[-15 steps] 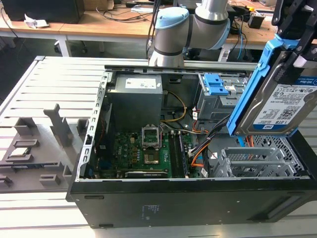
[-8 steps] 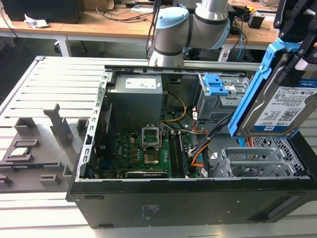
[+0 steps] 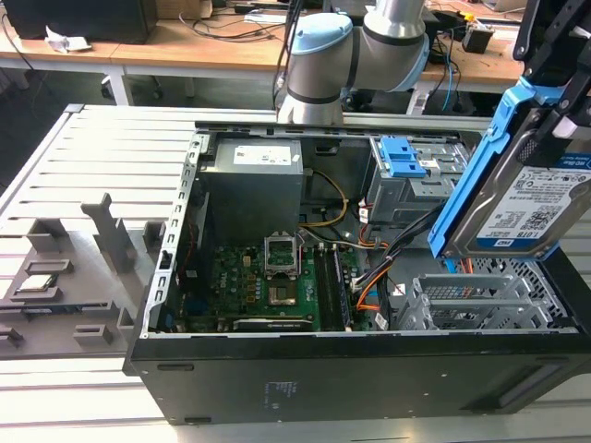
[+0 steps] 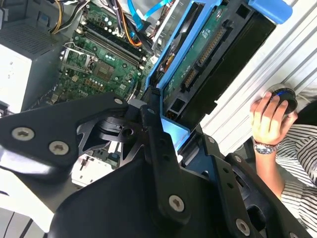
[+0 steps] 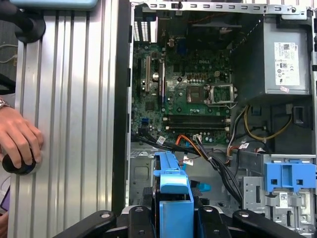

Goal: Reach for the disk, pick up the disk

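The flat silver disk with blue plastic rails and a white-and-blue label [image 3: 526, 208] is up in the air, tilted, above the open black computer case [image 3: 351, 369], at the exterior view's right. In the second wrist view its green underside [image 4: 198, 54] shows, and in the first wrist view its blue rail end [image 5: 173, 198] sticks up between the black fingers [image 5: 141, 223]. The black gripper [image 4: 166, 144] is closed on the disk and holds it by its edges. Under the disk, inside the case, sit grey metal drive slots [image 3: 471, 300]. Further in lies the green circuit board [image 3: 268, 286], with orange and black cables [image 3: 374, 277] beside it. A grey metal power box [image 3: 254, 180] stands at the back of the case, and a grey drive cage with blue tabs [image 3: 406, 171] sits near it. The case rests on a grey ribbed metal table [image 3: 102, 166]. A person's hand [image 4: 270, 119] rests on a round black knob [image 4: 286, 96] beside the table.
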Available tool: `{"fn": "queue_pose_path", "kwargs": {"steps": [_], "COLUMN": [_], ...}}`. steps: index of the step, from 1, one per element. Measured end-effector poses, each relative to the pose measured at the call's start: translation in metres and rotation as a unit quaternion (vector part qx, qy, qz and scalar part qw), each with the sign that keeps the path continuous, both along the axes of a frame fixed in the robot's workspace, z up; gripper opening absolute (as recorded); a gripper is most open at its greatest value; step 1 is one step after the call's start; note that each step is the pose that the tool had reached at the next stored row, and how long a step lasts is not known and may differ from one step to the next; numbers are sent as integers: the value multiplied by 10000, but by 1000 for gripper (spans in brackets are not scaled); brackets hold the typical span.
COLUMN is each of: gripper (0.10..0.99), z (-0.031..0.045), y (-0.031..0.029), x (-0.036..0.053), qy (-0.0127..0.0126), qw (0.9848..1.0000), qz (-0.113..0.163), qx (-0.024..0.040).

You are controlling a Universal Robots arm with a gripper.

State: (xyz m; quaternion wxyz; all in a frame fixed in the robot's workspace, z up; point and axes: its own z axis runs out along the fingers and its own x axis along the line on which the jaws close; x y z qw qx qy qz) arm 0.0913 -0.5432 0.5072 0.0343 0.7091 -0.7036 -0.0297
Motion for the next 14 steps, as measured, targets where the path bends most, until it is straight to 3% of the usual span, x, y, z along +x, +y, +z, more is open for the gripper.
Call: {"fn": "queue_pose_path", "kwargs": {"steps": [8, 14], "gripper": [369, 369], "z": [-79, -179], "y": [0, 0], "x": [20, 35], "qy": [39, 78], "qw": [10000, 10000], "qz": [0, 1], "qx": [0, 1]}}
